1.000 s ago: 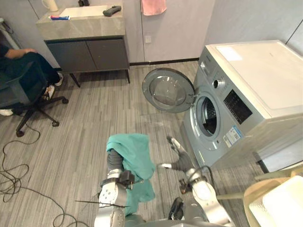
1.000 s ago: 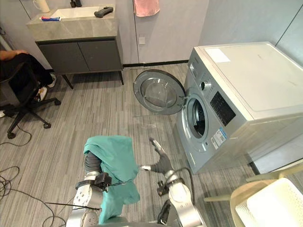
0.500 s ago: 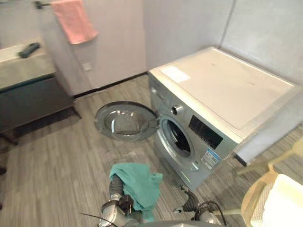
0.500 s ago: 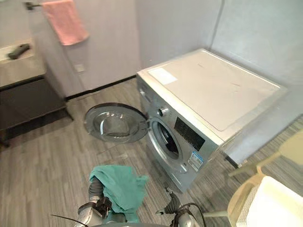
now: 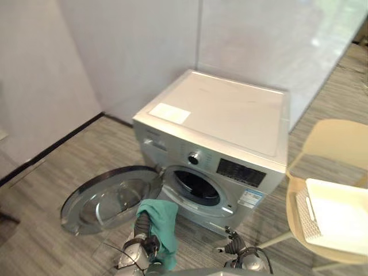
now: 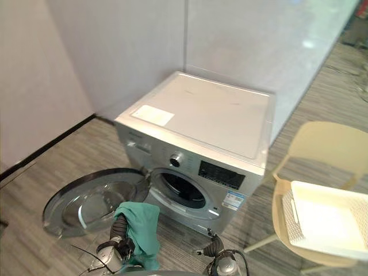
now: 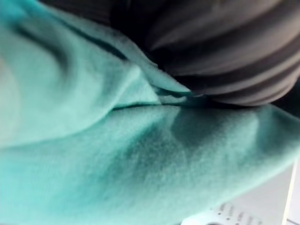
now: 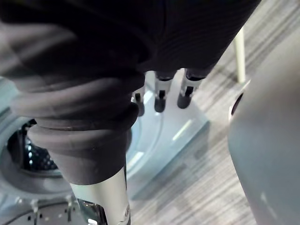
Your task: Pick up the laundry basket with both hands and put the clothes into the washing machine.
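Since the earlier frames the whole view has swung round to the washer (image 5: 230, 115), which now faces the camera front-on. This is a camera move. The cloth (image 5: 158, 221) has stayed draped over the left hand (image 5: 140, 229).

Cloth: teal and limp, hung across the left hand with one end trailing down beside the wrist. It sits just in front of the drum opening (image 5: 195, 188), slightly to its left, and is not yet inside. The cloth hides the left hand's grip, so whether that hand is clamped or merely carrying cannot be told.

Right hand (image 5: 232, 246): low, near the washer's lower front. Its fingers (image 8: 160, 93) are straight and apart, and it holds nothing.

Door (image 5: 109, 198): swung fully open to the robot's left.

White basket (image 5: 339, 215): resting on a chair (image 5: 333, 144), well apart on the right. Neither hand is on it.

Step in hand, as judged: loading the cloth into the drum.

Next move: advance the left hand through the opening, keeping the trailing end above the lower rim. Release only once the bulk of the cloth is past the rim. The free right hand is placed to push in any overhang.
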{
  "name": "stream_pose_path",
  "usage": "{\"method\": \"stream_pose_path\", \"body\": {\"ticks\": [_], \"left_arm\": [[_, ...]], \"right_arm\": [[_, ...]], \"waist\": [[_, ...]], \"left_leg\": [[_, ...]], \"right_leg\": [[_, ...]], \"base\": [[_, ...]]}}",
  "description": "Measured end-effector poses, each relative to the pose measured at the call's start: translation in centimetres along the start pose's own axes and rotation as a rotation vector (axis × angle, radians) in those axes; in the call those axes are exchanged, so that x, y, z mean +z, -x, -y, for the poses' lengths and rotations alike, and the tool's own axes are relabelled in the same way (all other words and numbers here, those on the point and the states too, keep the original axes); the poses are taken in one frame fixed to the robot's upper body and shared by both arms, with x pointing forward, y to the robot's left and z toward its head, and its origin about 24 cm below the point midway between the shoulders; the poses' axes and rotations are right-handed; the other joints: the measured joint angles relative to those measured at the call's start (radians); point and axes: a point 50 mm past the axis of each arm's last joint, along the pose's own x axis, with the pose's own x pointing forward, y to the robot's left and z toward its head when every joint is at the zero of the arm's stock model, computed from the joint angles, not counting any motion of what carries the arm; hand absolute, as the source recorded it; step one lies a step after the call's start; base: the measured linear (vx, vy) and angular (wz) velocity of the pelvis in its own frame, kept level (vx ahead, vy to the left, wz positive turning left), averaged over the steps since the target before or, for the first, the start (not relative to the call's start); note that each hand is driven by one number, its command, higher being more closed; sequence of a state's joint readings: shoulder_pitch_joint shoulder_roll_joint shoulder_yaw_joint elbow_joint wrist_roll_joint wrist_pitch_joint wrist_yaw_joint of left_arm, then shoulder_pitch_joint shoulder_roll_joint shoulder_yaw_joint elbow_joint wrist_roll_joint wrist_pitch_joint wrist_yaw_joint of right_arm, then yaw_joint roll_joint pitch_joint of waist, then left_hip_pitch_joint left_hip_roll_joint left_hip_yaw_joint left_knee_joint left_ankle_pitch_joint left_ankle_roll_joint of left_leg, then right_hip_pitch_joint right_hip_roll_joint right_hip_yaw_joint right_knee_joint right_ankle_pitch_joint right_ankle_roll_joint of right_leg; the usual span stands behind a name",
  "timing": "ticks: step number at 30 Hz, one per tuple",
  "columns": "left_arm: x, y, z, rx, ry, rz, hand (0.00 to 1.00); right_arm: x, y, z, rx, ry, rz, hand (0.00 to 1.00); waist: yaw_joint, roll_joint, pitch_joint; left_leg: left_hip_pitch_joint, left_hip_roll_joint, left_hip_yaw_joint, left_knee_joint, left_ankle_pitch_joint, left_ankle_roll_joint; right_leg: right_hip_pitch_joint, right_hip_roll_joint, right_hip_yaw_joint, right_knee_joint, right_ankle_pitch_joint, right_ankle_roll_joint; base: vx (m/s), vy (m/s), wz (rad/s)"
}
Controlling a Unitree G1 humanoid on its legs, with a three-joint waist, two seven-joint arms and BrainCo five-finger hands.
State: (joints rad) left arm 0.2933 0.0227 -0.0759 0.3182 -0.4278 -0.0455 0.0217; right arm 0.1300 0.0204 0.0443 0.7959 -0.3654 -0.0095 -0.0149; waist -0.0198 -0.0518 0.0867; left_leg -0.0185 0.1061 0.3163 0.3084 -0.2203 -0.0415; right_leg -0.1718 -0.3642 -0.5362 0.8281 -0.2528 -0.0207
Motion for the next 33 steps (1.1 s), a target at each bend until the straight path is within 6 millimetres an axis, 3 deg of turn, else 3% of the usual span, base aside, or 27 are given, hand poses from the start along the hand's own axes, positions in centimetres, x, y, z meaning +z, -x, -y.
{"method": "stream_pose_path", "body": {"ticks": [1,2,3,4,5,7,8,10,13,14,15,16,17,19,21,25,29,31,33], "left_arm": [[-0.3,-0.3,0.0,0.005,0.040,-0.022,1.00],[-0.4,-0.4,0.0,0.008,0.055,-0.030,1.00],[-0.7,-0.7,0.0,0.012,0.078,-0.051,1.00],[-1.1,-1.2,0.2,0.012,0.099,-0.089,1.00],[-1.3,-1.5,0.8,0.001,0.113,-0.100,1.00],[-1.1,-2.2,1.7,-0.013,0.172,-0.106,1.00],[-1.2,-2.5,1.9,-0.015,0.191,-0.116,1.00],[-1.5,-2.5,2.2,-0.013,0.193,-0.133,1.00],[-1.9,-2.5,2.3,-0.014,0.184,-0.156,1.00],[-2.2,-2.6,2.5,-0.018,0.172,-0.174,1.00],[-2.7,-2.8,2.9,-0.036,0.140,-0.206,1.00],[-3.0,-2.9,3.2,-0.048,0.123,-0.224,1.00],[-3.4,-3.1,3.1,-0.049,0.089,-0.258,1.00],[-3.6,-3.3,2.2,-0.041,0.004,-0.283,1.00],[-4.3,-2.8,1.5,-0.056,-0.114,-0.315,1.00],[-4.8,-2.4,1.6,-0.090,-0.225,-0.329,1.00],[-5.0,-2.4,1.7,-0.098,-0.247,-0.330,1.00],[-4.3,-3.0,2.2,-0.110,-0.256,-0.310,1.00],[-2.3,-4.5,3.6,-0.143,-0.265,-0.239,1.00]], "right_arm": [[0.2,-0.3,0.4,0.001,0.016,-0.010,0.00],[0.2,-0.5,0.5,0.001,0.022,-0.018,0.00],[0.1,-0.6,0.7,0.004,0.033,-0.036,0.00],[-0.1,-0.6,1.6,-0.016,0.036,-0.051,0.00],[-0.5,-0.6,2.2,-0.036,0.028,-0.064,0.00],[-1.4,-0.5,2.8,-0.058,-0.031,-0.102,0.00],[-1.9,-0.4,2.9,-0.069,-0.060,-0.124,0.00],[-2.3,-0.4,3.0,-0.077,-0.094,-0.151,0.00],[-2.6,-0.6,3.2,-0.086,-0.127,-0.185,0.00],[-2.8,-0.7,3.4,-0.091,-0.145,-0.201,0.00],[-3.0,-0.6,3.7,-0.103,-0.166,-0.209,0.00],[-3.0,-0.6,4.0,-0.113,-0.179,-0.211,0.00],[-2.8,-0.8,3.8,-0.113,-0.200,-0.216,0.00],[-2.5,-0.9,3.0,-0.102,-0.227,-0.211,0.00],[-2.4,-0.9,2.7,-0.094,-0.230,-0.209,0.00],[-2.2,-0.9,2.3,-0.066,-0.199,-0.201,0.00],[-1.5,-1.1,1.7,-0.016,-0.124,-0.173,0.00],[-0.2,-1.5,0.9,0.027,-0.029,-0.130,0.00],[1.5,-1.9,0.0,0.068,0.057,-0.072,0.00]], "waist": [[-0.003,0.011,0.001],[0.002,0.020,0.003],[0.011,0.024,0.000],[0.005,0.073,0.006],[-0.001,0.087,0.003],[0.006,0.100,0.008],[0.008,0.097,0.011],[0.011,0.084,0.022],[0.006,0.089,0.023],[0.005,0.090,0.023],[0.005,0.106,0.017],[0.004,0.125,0.017],[0.001,0.087,0.025],[-0.009,0.042,0.027],[-0.009,0.030,0.025],[-0.009,0.037,0.026],[-0.008,0.033,0.028],[-0.008,0.021,0.043],[0.012,0.025,0.068]], "left_leg": [[-0.003,0.022,0.042,0.002,-0.013,-0.013],[-0.004,0.037,0.058,0.011,-0.017,-0.015],[-0.007,0.069,0.085,0.053,-0.024,-0.030],[-0.005,0.117,0.077,0.079,-0.029,-0.036],[-0.011,0.140,0.066,0.115,-0.028,-0.037],[-0.070,0.191,0.012,0.307,-0.001,-0.034],[-0.114,0.206,-0.041,0.438,0.065,-0.042],[-0.174,0.209,-0.100,0.548,0.057,-0.045],[-0.191,0.208,-0.093,0.357,0.054,-0.043],[-0.176,0.207,-0.095,0.177,0.063,-0.045],[-0.163,0.205,-0.098,0.020,0.130,-0.045],[-0.161,0.204,-0.105,-0.024,0.186,-0.068],[-0.134,0.169,-0.101,-0.039,0.191,-0.071],[-0.102,0.124,-0.073,-0.089,0.195,-0.066],[-0.050,0.093,-0.032,-0.130,0.201,-0.058],[-0.013,0.065,-0.011,-0.185,0.215,-0.051],[0.012,0.069,-0.017,-0.253,0.267,-0.063],[-0.004,0.087,-0.040,-0.275,0.304,-0.066],[-0.098,0.124,-0.085,-0.246,0.315,-0.075]], "right_leg": [[-0.004,0.010,-0.089,-0.092,-0.035,0.011],[-0.004,0.022,-0.117,-0.144,-0.035,0.012],[0.024,0.067,-0.149,-0.293,-0.013,-0.008],[0.057,0.147,-0.151,-0.374,0.020,-0.016],[0.077,0.177,-0.148,-0.412,0.018,-0.014],[0.129,0.218,-0.140,-0.458,0.015,-0.009],[0.172,0.234,-0.131,-0.497,0.016,-0.007],[0.229,0.239,-0.114,-0.546,0.028,0.003],[0.262,0.238,-0.089,-0.591,0.046,0.028],[0.259,0.237,-0.082,-0.591,0.051,0.037],[0.257,0.244,-0.080,-0.581,0.054,0.049],[0.257,0.247,-0.077,-0.573,0.053,0.056],[0.253,0.219,-0.058,-0.560,0.059,0.074],[0.240,0.167,-0.033,-0.549,0.063,0.081],[0.260,0.142,-0.004,-0.571,0.087,0.101],[0.293,0.135,0.012,-0.637,0.109,0.135],[0.317,0.167,-0.010,-0.673,0.121,0.128],[0.321,0.191,-0.042,-0.689,0.128,0.119],[0.265,0.229,-0.081,-0.674,0.131,0.102]], "base": [[0.20,-0.041,-0.85],[0.26,-0.067,-1.13],[0.32,-0.073,-1.00],[0.34,-0.079,-0.88],[0.37,-0.110,-0.52],[0.25,-0.105,-0.27],[0.13,-0.070,-0.24],[0.18,-0.041,-0.34],[0.18,0.053,-0.34],[0.19,0.190,-0.22],[0.19,0.190,-0.22],[0.23,0.271,-0.14],[0.14,0.176,-0.07],[0.14,0.188,-0.08],[0.14,0.145,-0.29],[0.07,0.062,-0.08],[-0.01,-0.052,0.10],[-0.07,-0.107,0.45],[-0.17,-0.100,0.56]]}}
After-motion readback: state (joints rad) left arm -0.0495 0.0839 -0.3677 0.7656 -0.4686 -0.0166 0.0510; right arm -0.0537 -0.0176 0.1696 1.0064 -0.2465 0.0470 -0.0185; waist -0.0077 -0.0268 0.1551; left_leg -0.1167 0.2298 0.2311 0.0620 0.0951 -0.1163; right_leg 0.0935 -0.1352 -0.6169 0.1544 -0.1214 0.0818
